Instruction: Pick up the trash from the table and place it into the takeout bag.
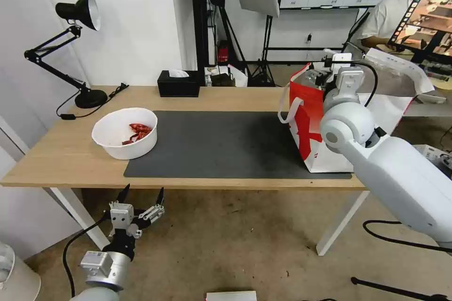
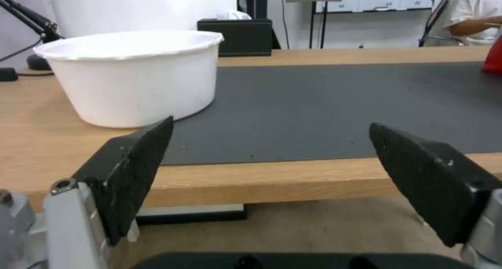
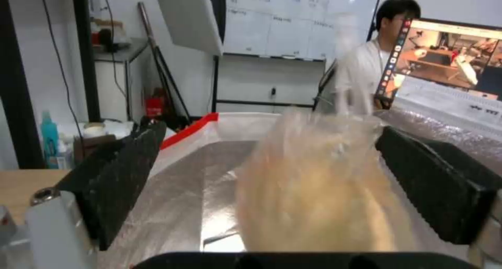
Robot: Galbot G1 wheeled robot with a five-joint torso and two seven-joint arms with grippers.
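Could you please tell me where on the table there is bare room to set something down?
The grey mat lies bare between the white bowl and the takeout bag. Bare wood runs along the table front edge. The back-left corner is crowded by the lamp and tissue box.

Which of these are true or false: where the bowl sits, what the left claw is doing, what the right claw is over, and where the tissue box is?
1. The white bowl with red scraps sits at the mat's left edge on the table. True.
2. The left claw grips the bowl. False: it hangs open below the table's front edge, holding nothing.
3. The right claw is over the takeout bag, a clear bag with a beige lump between its open fingers. True.
4. The black tissue box is inside the takeout bag. False: it stands at the table's far edge.
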